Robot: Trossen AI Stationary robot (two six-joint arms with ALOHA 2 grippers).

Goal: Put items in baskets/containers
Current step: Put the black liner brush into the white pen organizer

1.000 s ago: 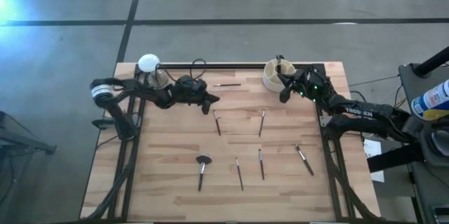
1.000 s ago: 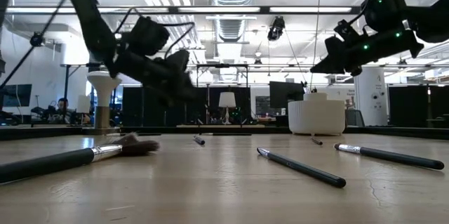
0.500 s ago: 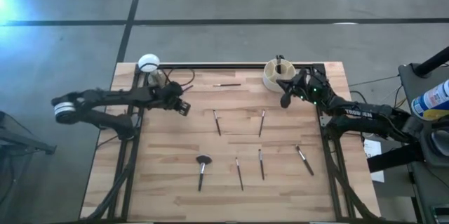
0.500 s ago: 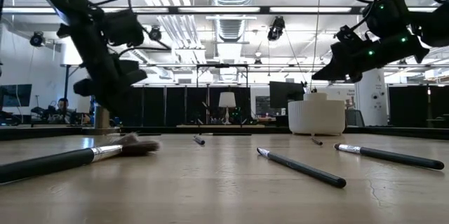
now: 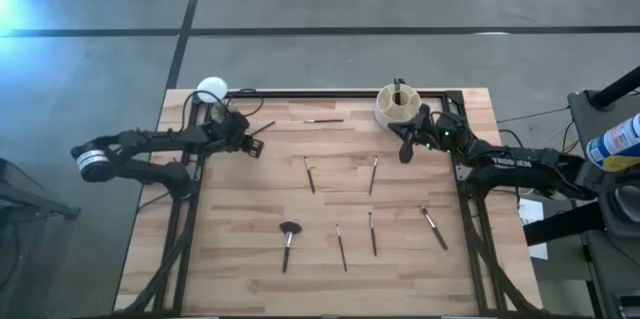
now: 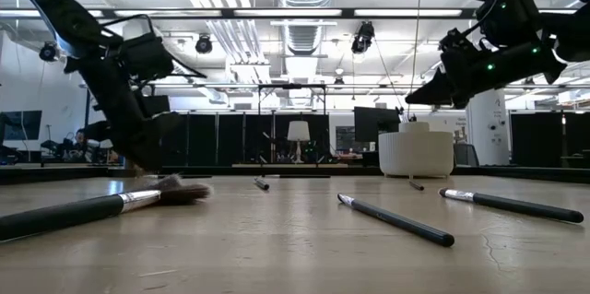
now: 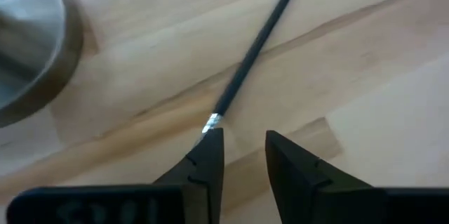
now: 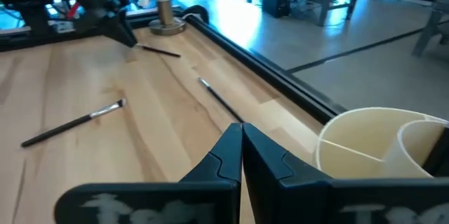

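Brush (image 7: 252,52) lies just off my left pincer (image 7: 244,148), handle running to one o'clock; fingers parted, empty. Right pincer (image 8: 242,143) shut, empty, by cup (image 5: 396,106).

brushes (image 5: 372,175): 8 on table | cup (image 5: 394,107): 1 | stand (image 5: 212,92): 1

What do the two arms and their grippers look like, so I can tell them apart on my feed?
Both arms are dark, jointed and trailed by black cables. The left arm has a pale grey-white collar at its outer joint; the right arm carries white lettering and green lights near the wrist. The left gripper and right gripper each have two dark, tapered fingers.
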